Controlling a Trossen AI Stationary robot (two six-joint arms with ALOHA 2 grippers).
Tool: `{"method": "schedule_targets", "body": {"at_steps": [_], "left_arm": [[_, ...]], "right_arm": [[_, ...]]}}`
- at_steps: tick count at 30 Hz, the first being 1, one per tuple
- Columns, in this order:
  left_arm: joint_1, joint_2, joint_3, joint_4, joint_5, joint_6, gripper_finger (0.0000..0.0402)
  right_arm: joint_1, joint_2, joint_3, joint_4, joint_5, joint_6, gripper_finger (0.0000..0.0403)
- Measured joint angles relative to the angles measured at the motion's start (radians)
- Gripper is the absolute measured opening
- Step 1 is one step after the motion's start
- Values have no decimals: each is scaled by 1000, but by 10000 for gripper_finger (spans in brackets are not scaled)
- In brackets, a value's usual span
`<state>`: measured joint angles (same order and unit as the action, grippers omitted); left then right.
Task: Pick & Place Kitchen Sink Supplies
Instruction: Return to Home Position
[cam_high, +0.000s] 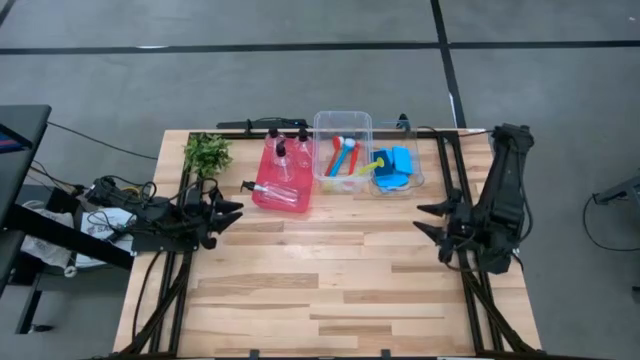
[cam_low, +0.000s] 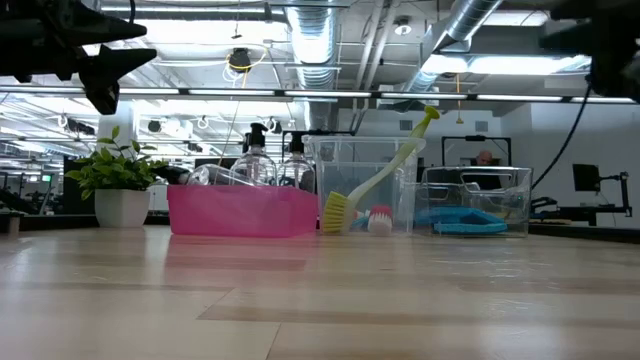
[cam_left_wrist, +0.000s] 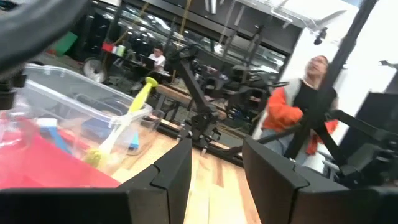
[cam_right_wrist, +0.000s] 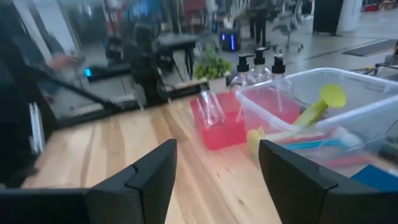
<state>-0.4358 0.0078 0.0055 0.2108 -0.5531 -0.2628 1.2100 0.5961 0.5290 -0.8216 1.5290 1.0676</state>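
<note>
Bottles (cam_high: 282, 172), brushes (cam_high: 345, 157) and sponges (cam_high: 396, 165) sit grouped toward 12 o'clock on the counter (cam_high: 330, 290), each kind in its own container. The clear, black-capped bottles are in the red tray (cam_high: 258, 200): three stand upright at the tray's 12 o'clock end and one lies on its side at its 6 o'clock end. Just beside the tray, at its 3 o'clock, a clear bin (cam_high: 343, 114) holds the brushes; the red and blue ones lie side by side, and the yellow-green brush (cam_low: 385, 170) leans tilted, bristles down, its handle end above the rim. A second clear bin (cam_high: 418, 178), just beside the first at about 4 o'clock from it, holds the blue sponges in a pile. A leafy plant (cam_high: 207, 152) stands at 9 o'clock from the tray, near it. The left gripper (cam_high: 232, 213) hangs at the counter's 9 o'clock side, pointing toward 3 o'clock, at 7 o'clock from the tray and apart from it; its fingers are spread with nothing between them. The right gripper (cam_high: 420, 218) hangs at the 3 o'clock side, pointing toward 9 o'clock, at 5 o'clock from the sponge bin; its fingers are likewise apart and empty. Beyond the counter, the left wrist view shows a person (cam_left_wrist: 308, 106) in orange and dark clothing.
</note>
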Motion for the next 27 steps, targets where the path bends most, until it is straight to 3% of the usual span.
{"method": "schedule_targets", "body": {"at_steps": [5, 13, 18, 27], "left_arm": [[0, 0, 0, 0, 50, 18, 144], [0, 0, 0, 0, 55, 22, 144], [0, 6, 0, -1, 55, 22, 144], [0, 97, 0, 1, 47, 11, 144]], "right_arm": [[79, 0, -123, -3, 40, 226, 219], [89, -1, -284, 4, 42, 484, 220], [36, -1, -328, 129, 43, 420, 220], [-51, -1, -338, 168, 43, 376, 219]]}}
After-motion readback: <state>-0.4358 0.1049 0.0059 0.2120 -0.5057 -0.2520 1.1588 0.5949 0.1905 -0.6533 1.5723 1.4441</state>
